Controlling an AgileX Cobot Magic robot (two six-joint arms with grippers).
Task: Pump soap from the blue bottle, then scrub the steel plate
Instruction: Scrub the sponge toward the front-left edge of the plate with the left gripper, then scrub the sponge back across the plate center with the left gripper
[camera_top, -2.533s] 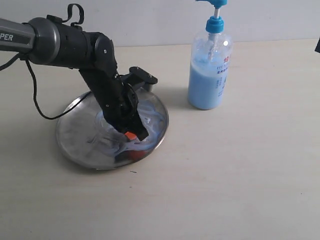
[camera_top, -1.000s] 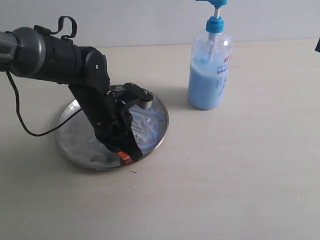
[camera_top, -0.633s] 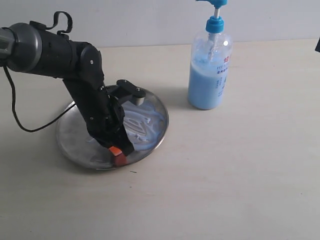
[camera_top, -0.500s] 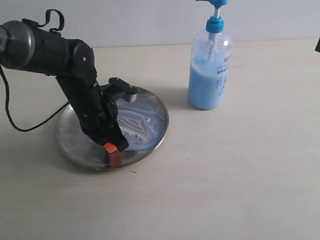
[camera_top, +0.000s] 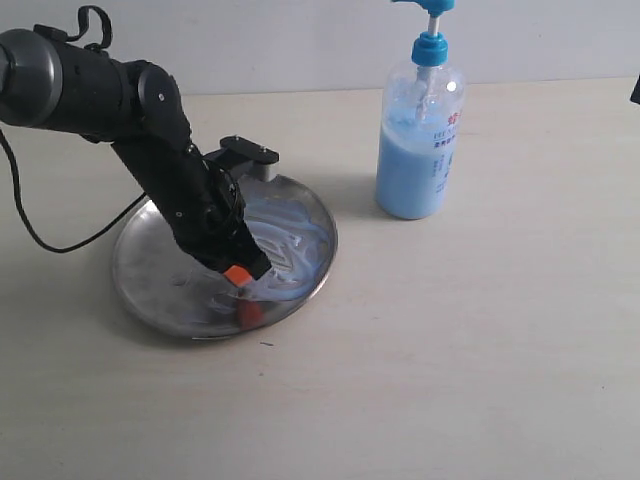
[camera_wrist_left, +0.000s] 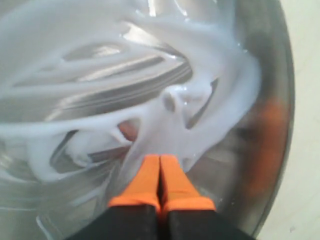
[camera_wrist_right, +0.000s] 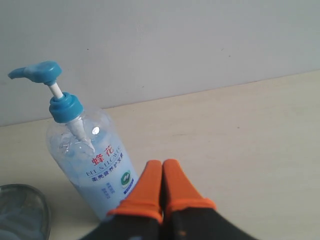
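The steel plate (camera_top: 150, 285) lies left of centre on the table, its right half covered in whitish-blue swirls of soap (camera_top: 295, 240). My left gripper (camera_top: 240, 277) is shut, empty, its orange fingertips pressed down into the soap (camera_wrist_left: 165, 115) on the plate (camera_wrist_left: 272, 65). The blue bottle (camera_top: 418, 150) stands upright to the right of the plate, pump head raised. In the right wrist view my right gripper (camera_wrist_right: 162, 162) is shut with nothing in it, held off to the side of the bottle (camera_wrist_right: 95, 165); that arm is out of the exterior view.
A black cable (camera_top: 70, 240) hangs in a loop under the left arm. The pale wall (camera_top: 300, 40) runs along the back edge of the table. The plate's rim (camera_wrist_right: 20, 210) shows at the edge of the right wrist view.
The left arm has swept its shut fingertips across the plate, first toward the near-left rim, then back toward the middle, smearing the soap into new streaks. Bottle unmoved.
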